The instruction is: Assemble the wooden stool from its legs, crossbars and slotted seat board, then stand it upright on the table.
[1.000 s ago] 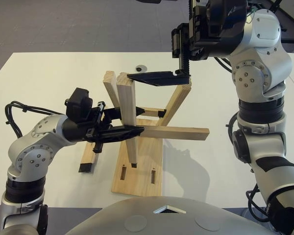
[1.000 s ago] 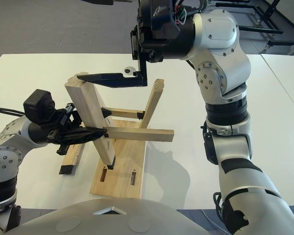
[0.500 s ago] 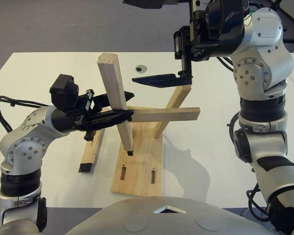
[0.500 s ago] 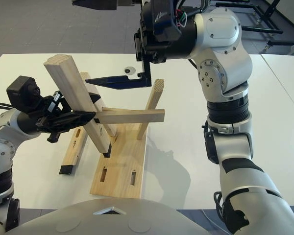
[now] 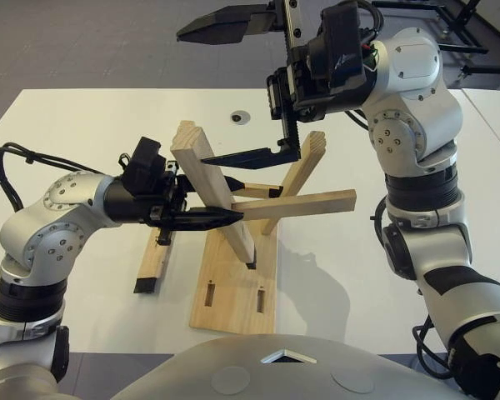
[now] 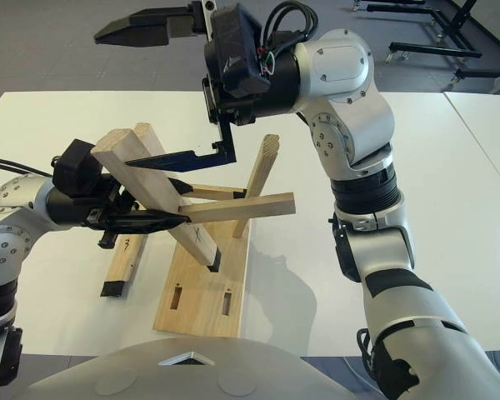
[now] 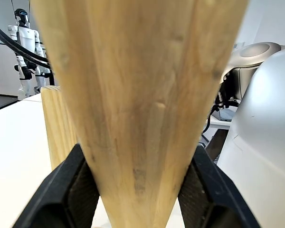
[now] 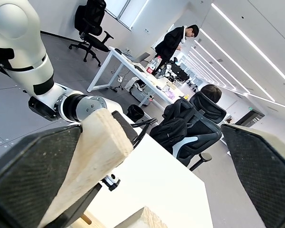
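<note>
Here, the left gripper (image 5: pixel 202 217) was clamped on one leg (image 5: pixel 215 187) of the partly built stool, held above the middle of the table (image 5: pixel 83 125). The leg's long axis ran on a slant, with its bare top end up and toward the far left. Its black-tipped foot pointed down and toward the near right, over the seat board (image 5: pixel 233 312); whether the foot touched the board could not be told. A long crossbar (image 5: pixel 304 203) ran from that leg toward the robot's right, near level, its free end slightly raised. A second leg (image 5: pixel 304 171) leaned the other way behind it, top toward the far right, foot at the board's far end. A short crossbar (image 5: pixel 254 191) lay between the two legs. The seat board lay flat, long axis running away from the robot, with two slots (image 5: pixel 210 293) showing near its close end. A loose leg (image 5: pixel 152 265) lay on the table just left of the board, roughly parallel to it. The right gripper (image 5: pixel 196 97) hung above the assembly, spread wide, its lower finger close by the held leg's upper part and the other finger high above. The left wrist view added the grip itself: black pads (image 7: pixel 69 190) pressed against both sides of the leg. The right wrist view added the leg's sawn end close beside one of the two wide-set fingers (image 8: pixel 33 180), contact not discernible. A small round disc (image 5: pixel 240 117) sat on the far part of the table.
</note>
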Motion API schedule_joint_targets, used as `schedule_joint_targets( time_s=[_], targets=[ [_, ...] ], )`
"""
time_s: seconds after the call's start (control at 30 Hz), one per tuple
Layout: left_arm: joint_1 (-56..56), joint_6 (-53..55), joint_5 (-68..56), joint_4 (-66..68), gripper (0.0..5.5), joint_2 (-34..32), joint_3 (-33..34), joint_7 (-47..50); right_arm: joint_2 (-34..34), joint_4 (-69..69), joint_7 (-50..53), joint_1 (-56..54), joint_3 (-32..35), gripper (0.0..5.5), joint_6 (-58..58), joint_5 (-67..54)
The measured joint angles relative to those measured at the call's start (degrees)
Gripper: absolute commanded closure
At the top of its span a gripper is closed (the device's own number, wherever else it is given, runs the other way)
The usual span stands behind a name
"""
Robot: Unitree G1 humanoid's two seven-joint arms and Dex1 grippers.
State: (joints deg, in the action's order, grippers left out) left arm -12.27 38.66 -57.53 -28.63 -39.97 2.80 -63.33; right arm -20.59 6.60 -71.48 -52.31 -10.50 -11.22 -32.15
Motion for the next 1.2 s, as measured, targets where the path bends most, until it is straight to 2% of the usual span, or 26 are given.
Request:
schedule_joint_targets(
  time_s=[0.07,0.2,0.33,0.4,0.57,0.7,0.83,1.07,1.2],
  targets=[
    [-0.05,-1.19,2.17,0.35,3.41,-1.22,0.16,-1.71,-0.19,0.27,1.01,-0.01,1.76,0.1,-1.05,-0.63],
    [3.39,-8.0,8.81,0.58,3.41,-4.07,2.06,-6.52,-3.29,-1.16,4.2,-0.73,9.67,0.1,-3.19,-4.15],
    [12.66,-11.72,8.25,-2.52,3.41,-5.78,9.11,-10.86,-15.2,-16.41,4.63,-6.65,24.7,0.1,-10.59,-11.5],
    [17.35,-13.44,7.22,-5.36,3.41,-5.38,11.86,-11.4,-19.05,-22.29,3.61,-6.93,28.71,0.1,-12.66,-13.12],
    [22.98,-17.49,8.47,-9.37,3.41,-3.88,12.79,-10.92,-18.61,-27.76,4.06,-0.49,28.81,0.1,-10.67,-9.95],
    [27.85,-18.85,10.19,-10.65,3.41,-3.5,10.64,-11.64,-15.7,-26.78,5.65,6.18,28.2,0.1,-11.03,-9.2],
    [31.12,-18.8,10.21,-11.83,3.41,-5.03,10.61,-12.6,-14.65,-24.13,6.47,7.88,27.66,0.1,-12.44,-9.31],
    [31.14,-20.17,11.37,-11.51,3.41,-5.89,9.17,-12.68,-11.59,-20.63,11.14,11.67,27.02,0.1,-13.77,-9.41],
    [30.3,-21.86,12.3,-10.74,3.41,-5.86,7.96,-12.65,-6.44,-16.5,18.78,17.45,28.3,0.1,-13.36,-9.61]
  ],
)
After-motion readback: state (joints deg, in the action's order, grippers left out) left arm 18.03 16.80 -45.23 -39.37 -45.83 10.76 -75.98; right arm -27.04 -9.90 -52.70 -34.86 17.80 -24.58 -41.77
